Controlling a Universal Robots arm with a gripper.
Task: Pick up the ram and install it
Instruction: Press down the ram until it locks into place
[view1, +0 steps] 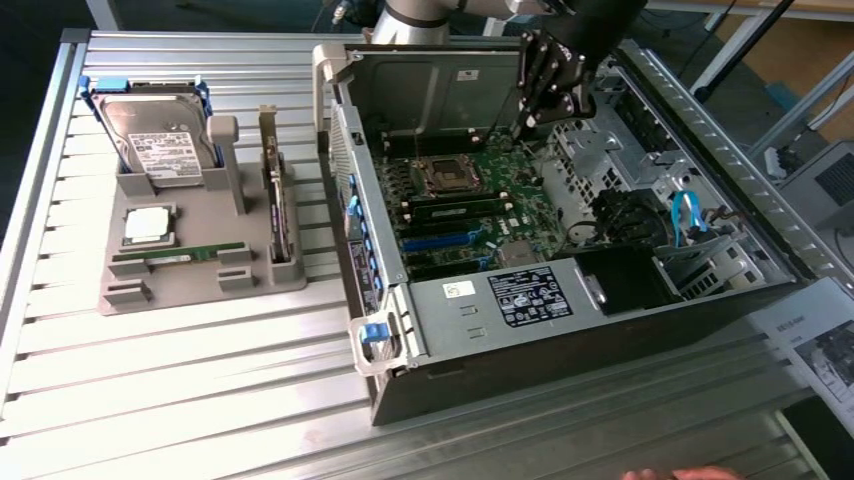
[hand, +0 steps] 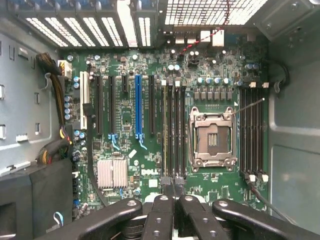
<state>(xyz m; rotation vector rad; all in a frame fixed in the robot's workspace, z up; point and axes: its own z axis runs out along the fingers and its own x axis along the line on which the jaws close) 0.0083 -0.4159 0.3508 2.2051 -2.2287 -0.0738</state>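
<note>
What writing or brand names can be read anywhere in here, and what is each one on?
"DELL": white letters on the green motherboard.
Label on the hard drive: print too small to read.
The black sticker on the computer case: too small to read.

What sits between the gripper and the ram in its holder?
In the exterior view, the upright expansion card and the computer case's side wall stand between the gripper and the ram.
</note>
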